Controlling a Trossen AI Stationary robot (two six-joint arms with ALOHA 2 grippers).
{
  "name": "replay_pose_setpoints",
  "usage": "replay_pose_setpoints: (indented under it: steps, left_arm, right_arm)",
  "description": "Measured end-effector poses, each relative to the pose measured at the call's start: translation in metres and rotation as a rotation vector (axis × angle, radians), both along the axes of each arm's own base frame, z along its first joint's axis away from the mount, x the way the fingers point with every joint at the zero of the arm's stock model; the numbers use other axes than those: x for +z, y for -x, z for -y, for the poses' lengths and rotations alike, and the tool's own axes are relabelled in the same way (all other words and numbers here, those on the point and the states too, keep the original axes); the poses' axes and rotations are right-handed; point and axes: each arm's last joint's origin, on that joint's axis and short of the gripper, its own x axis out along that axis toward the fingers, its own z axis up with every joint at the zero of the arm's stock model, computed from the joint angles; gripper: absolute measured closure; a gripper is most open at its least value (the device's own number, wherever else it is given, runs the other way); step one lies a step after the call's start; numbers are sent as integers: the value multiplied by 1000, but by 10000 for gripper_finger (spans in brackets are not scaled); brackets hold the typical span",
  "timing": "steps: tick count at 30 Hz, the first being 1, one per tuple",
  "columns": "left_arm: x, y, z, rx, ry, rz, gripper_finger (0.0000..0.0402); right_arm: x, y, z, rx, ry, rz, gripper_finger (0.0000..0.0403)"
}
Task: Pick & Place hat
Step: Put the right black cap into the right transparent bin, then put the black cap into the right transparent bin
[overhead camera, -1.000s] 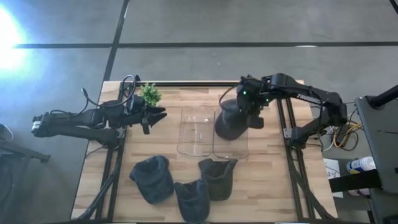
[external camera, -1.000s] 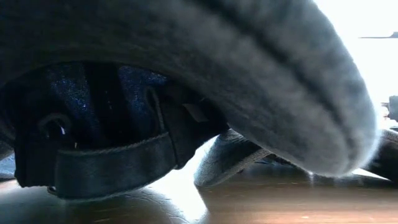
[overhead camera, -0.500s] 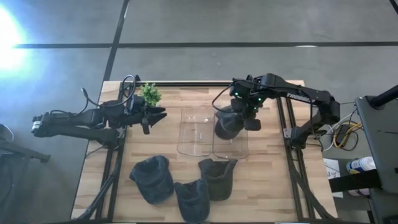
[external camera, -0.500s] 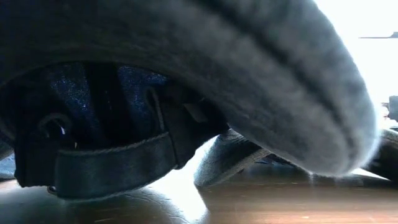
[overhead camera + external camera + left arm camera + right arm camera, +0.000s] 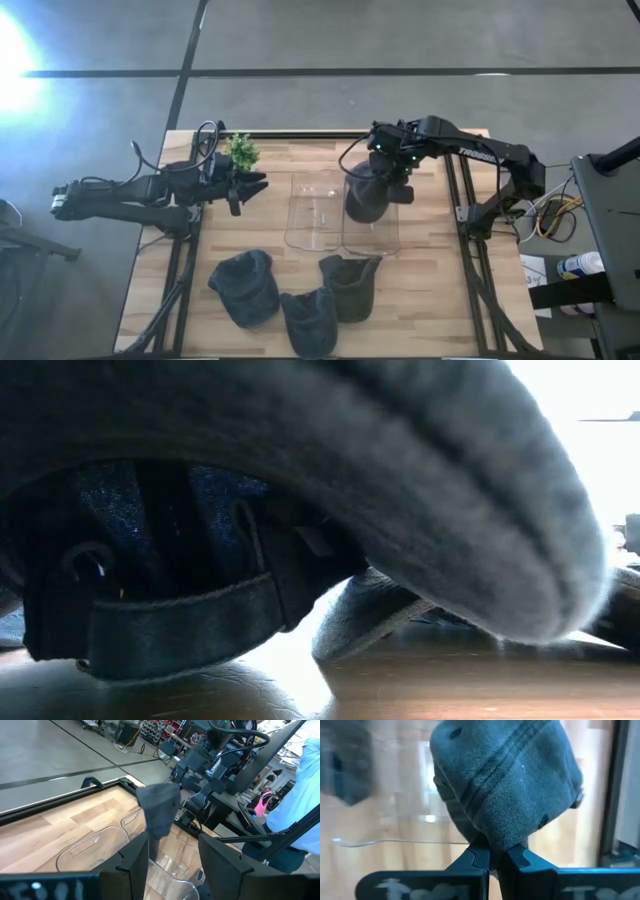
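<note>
My right gripper (image 5: 390, 178) is shut on a dark grey hat (image 5: 365, 197), which it carries above the right one of two clear plastic bins (image 5: 372, 238). The left wrist view shows this hat (image 5: 159, 810) hanging in front of the right arm. Three more grey hats lie flat near the table's near edge (image 5: 245, 287) (image 5: 309, 320) (image 5: 351, 285). One of them fills the low view (image 5: 300, 480). My left gripper (image 5: 252, 186) is open and waits over the table's left part, away from every hat. My right gripper pinches a bunched fold of the hat's cloth (image 5: 491, 846) between its two fingertips (image 5: 476, 857). The fingers come from above, pointing down. The hat hangs below them, lifted clear of the table, over the right bin (image 5: 165, 870).
The left clear bin (image 5: 315, 212) stands against the right one at the table's middle. A small green plant (image 5: 240, 151) stands by the far edge, close to my left gripper. Black frame rails run along both sides of the table. A person in light blue (image 5: 305, 810) shows beyond the table.
My right gripper has moved a little toward the table's left, carrying the hat with it. The hat now hangs narrower, more squarely over the right bin. The grip has stayed shut.
</note>
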Motion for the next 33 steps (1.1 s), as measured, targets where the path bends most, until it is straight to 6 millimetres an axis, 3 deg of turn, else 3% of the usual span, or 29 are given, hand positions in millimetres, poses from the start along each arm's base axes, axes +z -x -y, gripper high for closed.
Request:
replay_pose_setpoints:
  steps: [11, 27, 33]
  left_arm:
    - [0, 0, 0, 0, 13, 4, 236]
    - [0, 0, 0, 1, 13, 5, 236]
    - [0, 0, 0, 1, 14, 5, 236]
  right_arm:
    - [-1, 2, 10, -56, -30, 13, 383]
    - [-3, 2, 12, -95, 39, -6, 248]
    - [23, 9, 4, -126, 34, 16, 237]
